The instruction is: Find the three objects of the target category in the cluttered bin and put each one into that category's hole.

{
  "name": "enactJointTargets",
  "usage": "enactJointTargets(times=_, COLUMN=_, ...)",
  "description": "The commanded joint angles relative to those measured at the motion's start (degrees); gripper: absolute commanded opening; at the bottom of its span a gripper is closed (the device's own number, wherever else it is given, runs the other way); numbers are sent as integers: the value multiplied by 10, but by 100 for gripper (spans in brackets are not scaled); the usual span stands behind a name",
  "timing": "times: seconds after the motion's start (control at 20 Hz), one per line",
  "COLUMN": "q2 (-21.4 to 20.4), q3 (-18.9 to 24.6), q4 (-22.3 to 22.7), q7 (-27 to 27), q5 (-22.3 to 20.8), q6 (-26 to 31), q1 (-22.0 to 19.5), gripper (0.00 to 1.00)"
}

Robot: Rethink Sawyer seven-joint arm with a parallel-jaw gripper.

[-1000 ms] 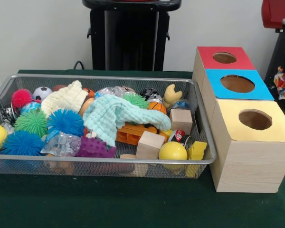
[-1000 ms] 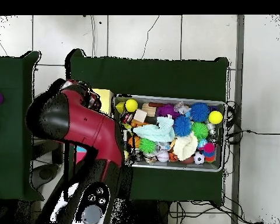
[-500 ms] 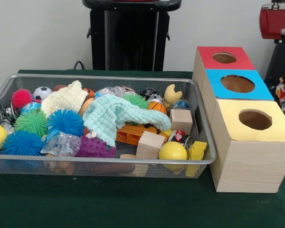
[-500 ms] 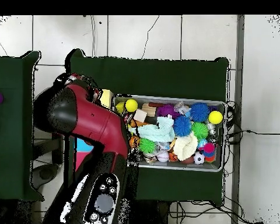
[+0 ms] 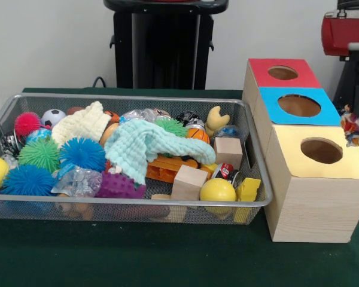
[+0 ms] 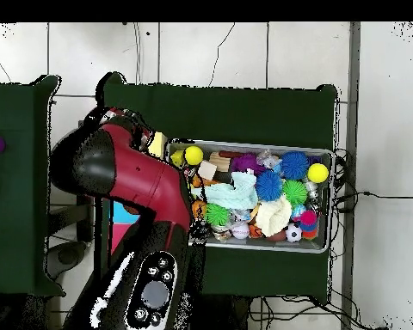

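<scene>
The wire-mesh bin [image 5: 137,203] stands on the green table, full of toys; it also shows in the overhead view [image 6: 253,144]. One rope ball [image 5: 354,128] of white, red, blue and yellow strands hangs in the air at the right edge of the front view, beyond the blue and yellow boxes. My gripper [image 5: 353,115] is shut on it, under the red arm [image 5: 346,33]. In the overhead view the arm [image 6: 128,176] hides the gripper and the ball. No other rope ball shows in the bin.
Three wooden boxes with round holes stand right of the bin: red lid [image 5: 263,69], blue lid [image 5: 275,98], yellow lid [image 5: 293,140]. The bin holds spiky balls [image 5: 82,152], a mint cloth [image 5: 149,143], wooden blocks [image 5: 188,179] and yellow balls [image 5: 217,190].
The rope ball and the arm have come down and slightly left at the right edge of the front view. In the overhead view the arm is still over the boxes.
</scene>
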Motion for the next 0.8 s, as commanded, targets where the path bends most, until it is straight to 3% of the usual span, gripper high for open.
enactJointTargets(times=0.05, q2=66, q3=-45, q4=-33, q7=119, q5=-58, q6=129, q1=30, gripper=0)
enactJointTargets(times=0.35, q2=82, q3=-76, q4=-47, q7=134, q5=-71, q6=163, q1=45, gripper=0)
enactJointTargets(times=0.6, q2=115, q3=-129, q4=-96, q7=156, q5=-94, q6=227, q1=63, gripper=0)
enactJointTargets(times=0.8, q2=117, q3=-127, q4=-96, q7=154, q5=-91, q6=223, q1=58, gripper=0)
